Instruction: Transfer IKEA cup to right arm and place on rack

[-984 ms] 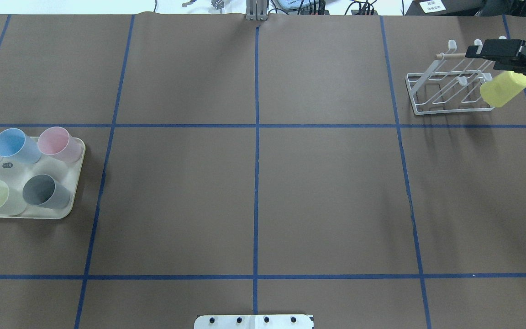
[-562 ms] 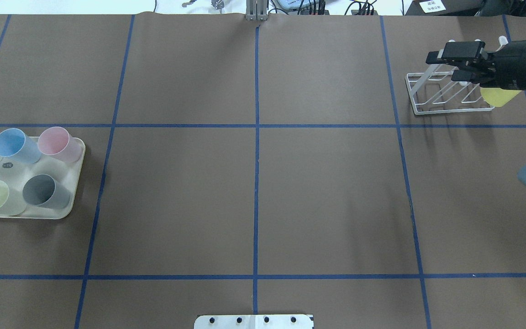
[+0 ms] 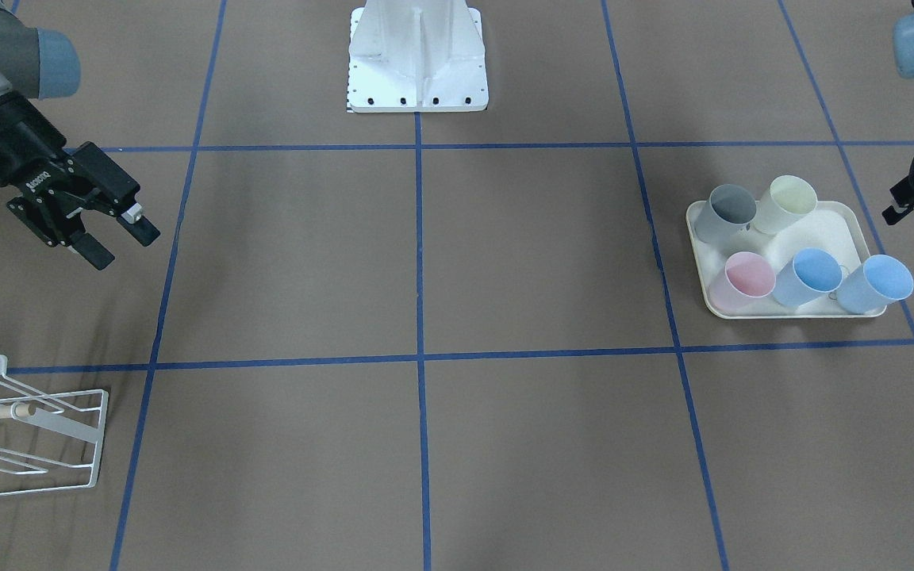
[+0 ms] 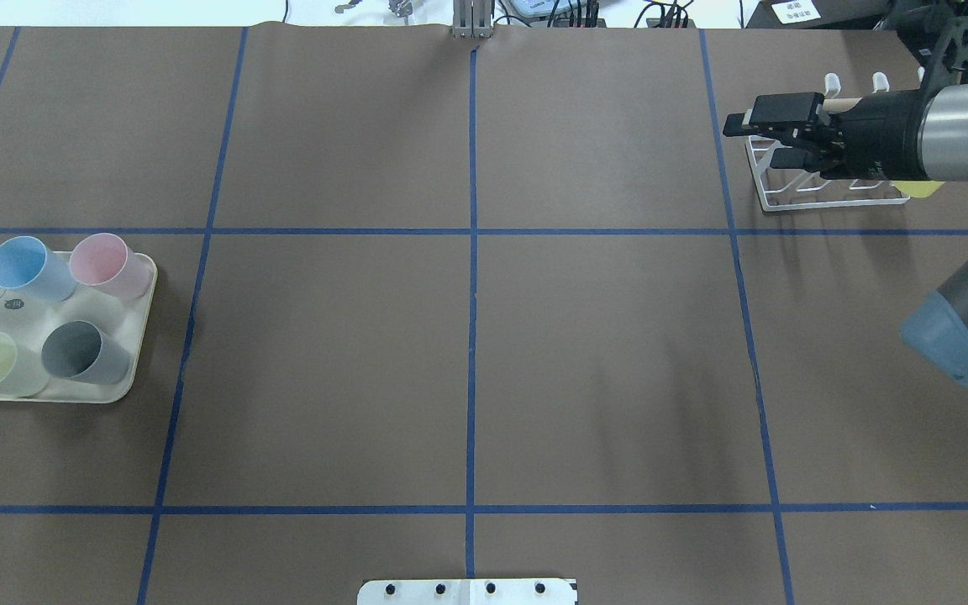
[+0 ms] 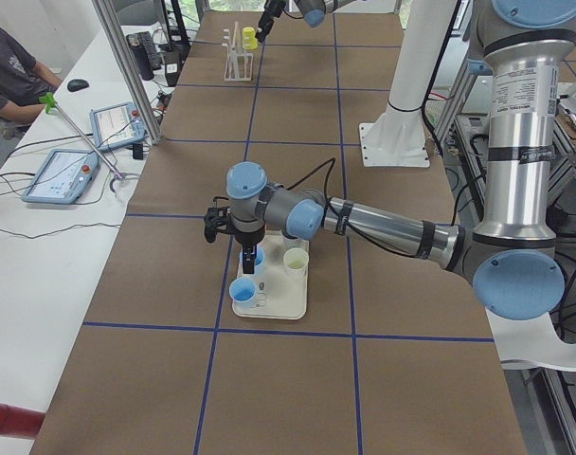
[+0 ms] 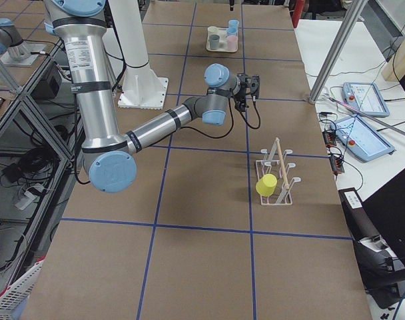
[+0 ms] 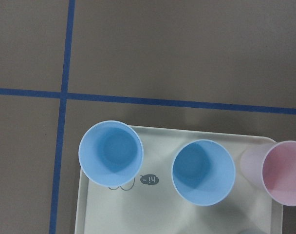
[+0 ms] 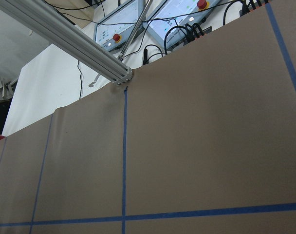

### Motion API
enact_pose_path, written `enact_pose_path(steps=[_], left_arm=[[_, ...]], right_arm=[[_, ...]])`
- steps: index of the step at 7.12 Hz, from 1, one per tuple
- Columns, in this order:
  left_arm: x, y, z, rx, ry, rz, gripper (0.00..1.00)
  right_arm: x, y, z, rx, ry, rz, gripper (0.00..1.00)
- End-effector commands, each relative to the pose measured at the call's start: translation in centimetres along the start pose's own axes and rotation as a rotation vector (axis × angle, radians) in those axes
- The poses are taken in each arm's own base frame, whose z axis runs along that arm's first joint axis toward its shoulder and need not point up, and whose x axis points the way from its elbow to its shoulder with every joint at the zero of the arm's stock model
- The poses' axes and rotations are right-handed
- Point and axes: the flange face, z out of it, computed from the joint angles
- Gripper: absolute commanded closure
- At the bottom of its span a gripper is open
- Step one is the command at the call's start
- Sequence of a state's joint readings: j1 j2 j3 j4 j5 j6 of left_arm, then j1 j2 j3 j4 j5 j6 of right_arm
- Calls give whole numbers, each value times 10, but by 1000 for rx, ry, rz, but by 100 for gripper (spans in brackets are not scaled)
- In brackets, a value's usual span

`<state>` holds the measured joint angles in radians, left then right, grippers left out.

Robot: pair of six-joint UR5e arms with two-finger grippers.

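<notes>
Right gripper [image 3: 125, 244], in the front-facing view, hangs with its jaws spread and nothing between them, well apart from the rack [image 3: 68, 424] at the lower corner; the tray [image 3: 790, 314] across the table holds five cups. Overhead, the same tool is empty above one end of the rack, and a sliver of the yellow cup [image 4: 921, 188] shows under the right arm [image 4: 954, 139]. From the left end, the left gripper [image 5: 248, 261] hovers over the tray, its jaws open. From the right end, the yellow cup sits on a rack prong, free of any finger. The left wrist view looks down on a blue cup [image 7: 110, 153] and its neighbours; no fingers show. I judge this cup's hand-over and placing done; the tray's cups are left.
</notes>
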<state>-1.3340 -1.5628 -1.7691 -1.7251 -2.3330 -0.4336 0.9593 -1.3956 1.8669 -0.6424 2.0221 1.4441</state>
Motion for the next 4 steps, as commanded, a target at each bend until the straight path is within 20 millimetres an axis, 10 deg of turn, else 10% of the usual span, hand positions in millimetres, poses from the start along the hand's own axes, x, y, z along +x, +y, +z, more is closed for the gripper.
enact_pose_path(steps=[1, 4], left_arm=[[-30, -20, 22, -25, -11, 38, 0], [-68, -35, 63, -4, -3, 58, 0]], right_arm=[[-21, 8, 18, -17, -26, 30, 1], [-40, 29, 45, -8, -43, 44, 1]])
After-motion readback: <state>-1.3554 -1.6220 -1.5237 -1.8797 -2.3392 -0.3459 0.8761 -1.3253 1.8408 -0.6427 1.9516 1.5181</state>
